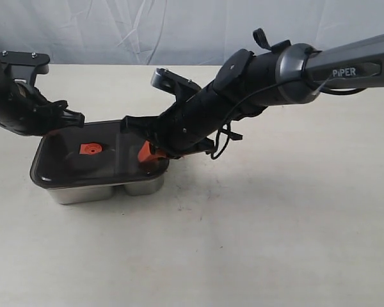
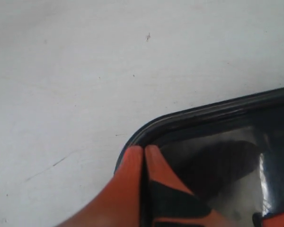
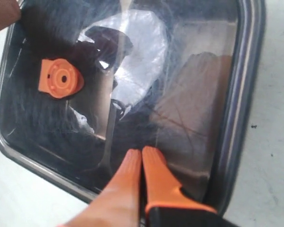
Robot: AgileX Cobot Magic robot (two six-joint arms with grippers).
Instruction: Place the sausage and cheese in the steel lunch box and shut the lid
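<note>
**While steel lunch box point(image 1: 83, 194) is being covered by lid point(image 1: 64, 167)**

At one lid corner the left gripper point(image 2: 143, 153) is being rested, fingers together and empty; the right gripper point(image 3: 141, 156), likewise, on the opposite end. Inside cannot be told.

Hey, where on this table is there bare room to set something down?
The widest bare table lies right of the steel lunch box, nearer the camera than the right arm. A bare strip runs in front of the box. It is crowded at the lid, where the left claw and right claw sit, both shut.
</note>
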